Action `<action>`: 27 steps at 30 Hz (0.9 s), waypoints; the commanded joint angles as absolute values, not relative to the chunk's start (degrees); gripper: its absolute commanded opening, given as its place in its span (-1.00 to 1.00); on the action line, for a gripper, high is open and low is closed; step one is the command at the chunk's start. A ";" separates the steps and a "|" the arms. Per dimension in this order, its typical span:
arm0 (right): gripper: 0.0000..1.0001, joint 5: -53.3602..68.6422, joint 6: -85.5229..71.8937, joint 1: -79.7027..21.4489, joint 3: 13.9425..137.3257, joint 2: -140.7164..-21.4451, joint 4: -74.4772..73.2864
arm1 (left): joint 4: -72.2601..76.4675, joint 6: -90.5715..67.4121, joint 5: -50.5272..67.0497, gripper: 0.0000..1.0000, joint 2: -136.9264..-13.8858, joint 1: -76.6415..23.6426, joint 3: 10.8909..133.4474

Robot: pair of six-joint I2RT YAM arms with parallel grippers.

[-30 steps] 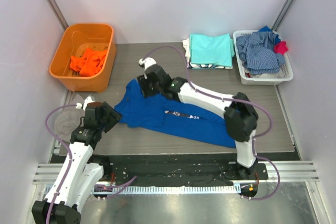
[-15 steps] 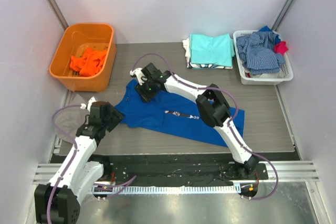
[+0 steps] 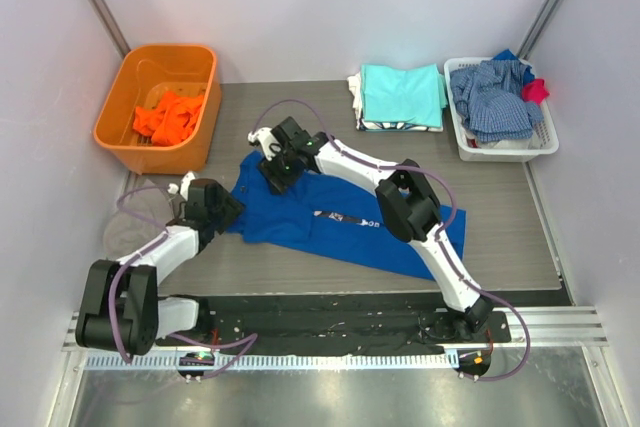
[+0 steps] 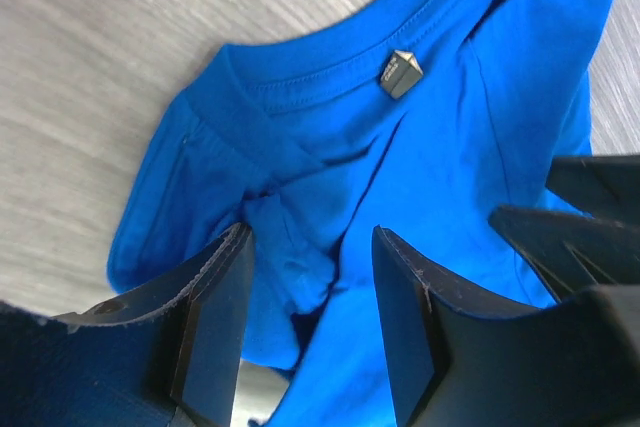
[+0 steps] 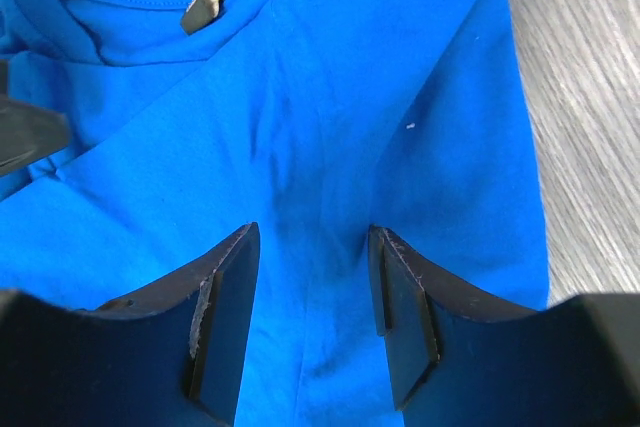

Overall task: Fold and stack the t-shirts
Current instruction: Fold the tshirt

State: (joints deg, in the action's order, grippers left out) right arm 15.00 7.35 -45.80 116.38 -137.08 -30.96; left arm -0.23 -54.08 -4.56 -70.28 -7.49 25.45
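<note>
Top external view shows the royal blue cotton t-shirt [image 3: 340,222] spread across the centre of the frame on the grey wood-grain table [image 3: 520,227], collar toward the left. The left gripper [image 4: 310,247] is half open, straddling a bunched shoulder fold with nothing pinched. The right gripper [image 5: 310,237] is equally parted over flat fabric near the collar and holds nothing. I judge each should press low and catch both layers, so the fold lifts evenly.

An orange bin [image 3: 150,157] stands far left; the white basket [image 3: 505,153] far right holds a checked garment [image 3: 495,99].
</note>
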 commanded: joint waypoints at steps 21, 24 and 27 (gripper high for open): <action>0.14 25.04 6.86 -40.69 132.54 -142.29 -29.36 | 0.53 -55.20 -10.90 0.10 -68.03 -7.47 24.34; 0.15 26.19 6.86 -40.69 132.63 -142.65 -29.44 | 0.44 -55.11 -10.81 0.10 -68.47 -7.47 24.52; 0.15 27.42 6.86 -40.69 132.19 -142.65 -29.53 | 0.70 -55.20 -10.64 0.10 -69.08 -7.56 24.35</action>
State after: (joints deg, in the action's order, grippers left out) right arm 24.21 7.18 -40.38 130.08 -143.68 -30.26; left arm 0.38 -55.29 -9.04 -68.64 -7.49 24.16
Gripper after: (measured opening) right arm 0.571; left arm 0.549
